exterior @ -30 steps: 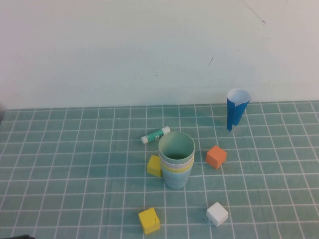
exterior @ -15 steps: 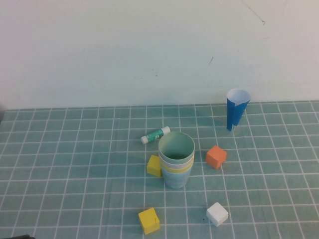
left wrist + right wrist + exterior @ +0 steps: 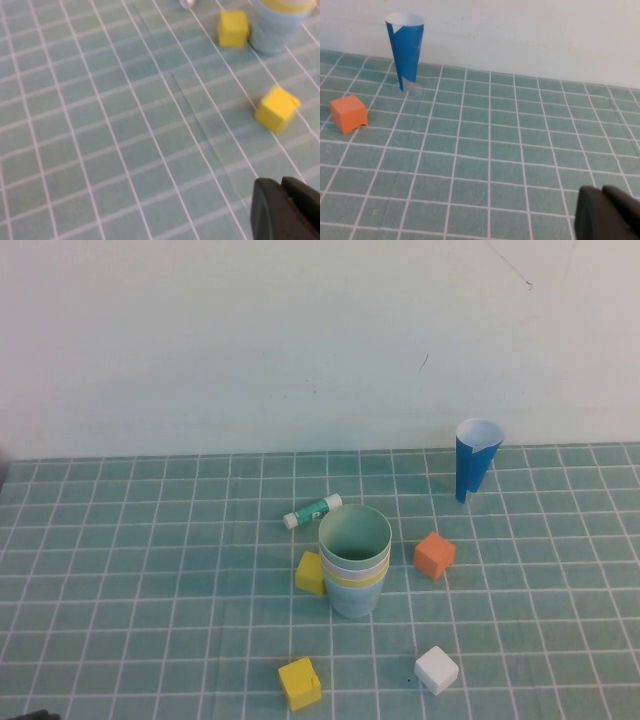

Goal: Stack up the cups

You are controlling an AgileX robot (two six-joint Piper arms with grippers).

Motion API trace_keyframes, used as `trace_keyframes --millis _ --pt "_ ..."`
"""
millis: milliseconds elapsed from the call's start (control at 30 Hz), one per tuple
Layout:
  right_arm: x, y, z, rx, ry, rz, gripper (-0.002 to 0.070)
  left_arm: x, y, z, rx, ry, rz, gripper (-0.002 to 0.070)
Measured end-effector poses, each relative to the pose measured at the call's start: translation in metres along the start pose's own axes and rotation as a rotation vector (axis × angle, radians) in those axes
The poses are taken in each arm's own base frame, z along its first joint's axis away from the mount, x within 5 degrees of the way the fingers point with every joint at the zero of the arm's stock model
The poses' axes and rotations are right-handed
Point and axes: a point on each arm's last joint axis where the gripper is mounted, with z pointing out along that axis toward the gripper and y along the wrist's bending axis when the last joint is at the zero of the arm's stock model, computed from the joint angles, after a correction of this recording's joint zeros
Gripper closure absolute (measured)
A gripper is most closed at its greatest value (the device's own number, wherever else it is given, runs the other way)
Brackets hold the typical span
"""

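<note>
The cups (image 3: 354, 560) are being kept nested upright mid-tabletop (image 3: 150, 570); the left gripper (image 3: 286, 209) and right gripper (image 3: 607, 214) are being held clenched, empty, above the tabletop.

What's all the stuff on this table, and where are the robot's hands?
cups: four nested in one upright stack, pale green innermost, then pink, yellow and light blue bands, middle of the table
yellow blocks: two, one touching the stack's left side, one nearer the robot
orange block: one, right of the stack, apart from it
white block: one, near right of the stack
glue stick: one, white and green, lying behind the stack
paper cone: one, blue and white, standing point down at far right, near the wall
table: green mat with white grid
left gripper: black, shut, pulled back at the near left, holding nothing
right gripper: black, shut, pulled back on the right side, holding nothing
</note>
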Motion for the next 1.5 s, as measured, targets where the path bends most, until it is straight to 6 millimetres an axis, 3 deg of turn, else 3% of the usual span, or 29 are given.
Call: trace_keyframes --millis 333,567,1500 --pt "0.000 0.000 0.000 0.000 0.000 -0.006 0.0678 0.042 0.020 0.006 -0.249 -0.375 -0.153 0.0677" --pt "0.000 0.000 0.000 0.000 0.000 -0.006 0.0678 0.073 0.026 0.022 -0.357 -0.381 -0.236 0.0677" --pt "0.000 0.000 0.000 0.000 0.000 -0.006 0.0678 0.073 0.025 0.023 -0.349 -0.396 -0.229 0.0677"
